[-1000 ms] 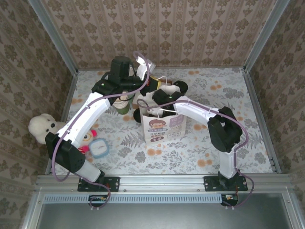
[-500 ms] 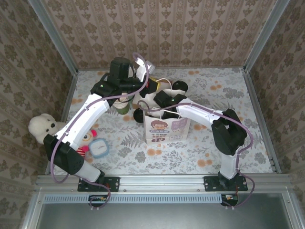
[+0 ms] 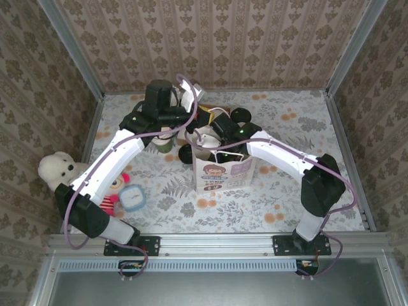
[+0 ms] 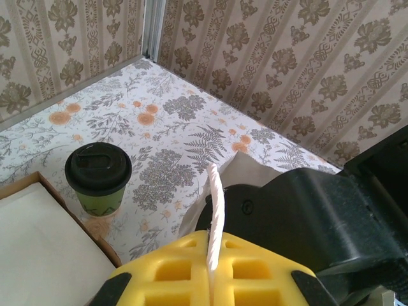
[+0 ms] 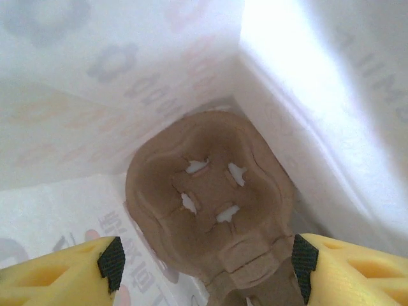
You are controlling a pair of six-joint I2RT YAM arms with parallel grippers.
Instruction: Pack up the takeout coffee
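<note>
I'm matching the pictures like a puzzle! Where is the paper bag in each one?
Top external: paper bag stands mid-table, between the arms.
Left wrist: its white handle, bottom-middle, pinched in yellow jaws.
Right wrist: its white inside walls, around a brown carrier.
Shared landmark: flowery table, top and left-wrist views.

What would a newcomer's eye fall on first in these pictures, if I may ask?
Both arms meet over a white printed paper bag at the middle of the table. The left gripper pinches its rope handle, while the right gripper hangs open inside the bag above a brown pulp carrier. The lidded green takeout coffee stands on the table nearby.
</note>
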